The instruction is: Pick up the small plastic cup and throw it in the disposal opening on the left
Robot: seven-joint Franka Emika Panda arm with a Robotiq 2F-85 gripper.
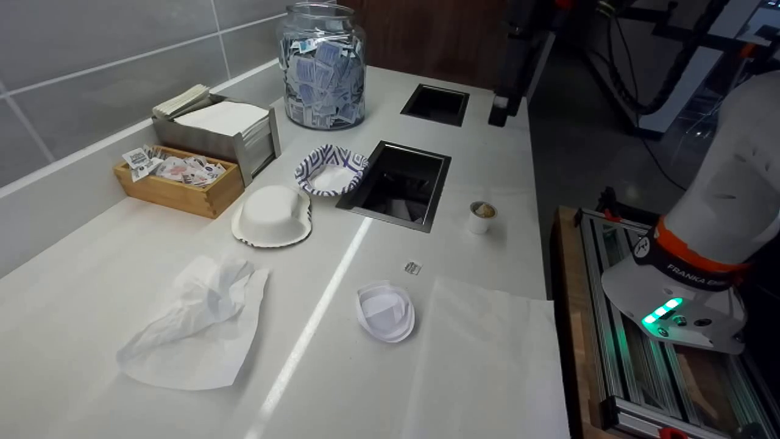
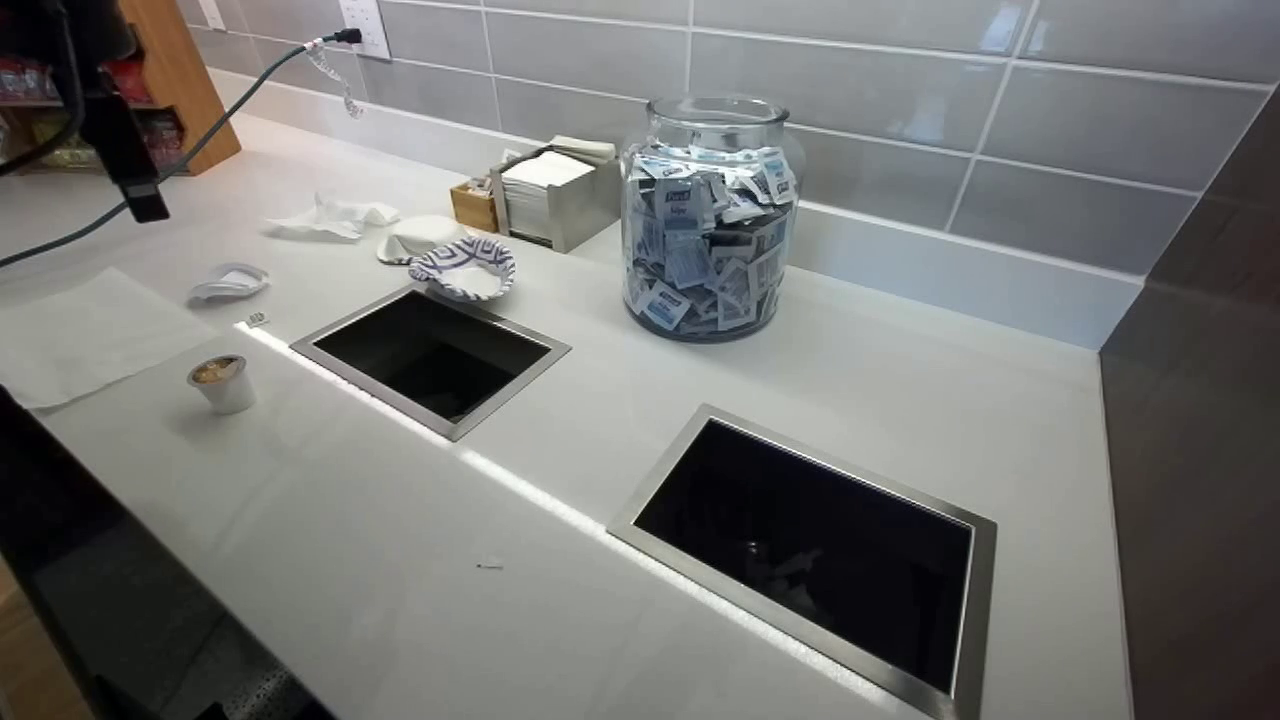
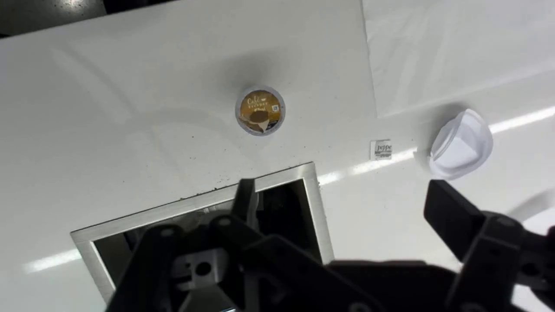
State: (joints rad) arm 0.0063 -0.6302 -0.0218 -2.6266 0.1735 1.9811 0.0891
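Note:
The small plastic cup is a white coffee pod with a torn brown foil lid. It stands upright on the counter in both exterior views point(image 1: 480, 221) point(image 2: 228, 388) and in the wrist view point(image 3: 260, 110). The disposal opening point(image 1: 443, 186) beside it is a dark square hole with a metal rim, also seen in an exterior view point(image 2: 385, 397) and the wrist view point(image 3: 321, 221). A further opening point(image 2: 985, 590) lies farther along the counter. My gripper point(image 3: 342, 193) is open and empty, above the counter and apart from the cup. Only a dark fingertip end point(image 2: 150, 206) shows outside.
A patterned bowl point(image 1: 332, 174) overhangs the opening's rim. An upturned bowl point(image 1: 272, 214), crumpled paper point(image 1: 207, 317), a crushed white cup point(image 1: 385, 312), a pepper packet point(image 1: 412, 267) and a flat paper sheet point(image 1: 487, 360) lie around. A glass jar point(image 2: 710, 230) and napkin holder point(image 2: 560, 210) stand by the wall.

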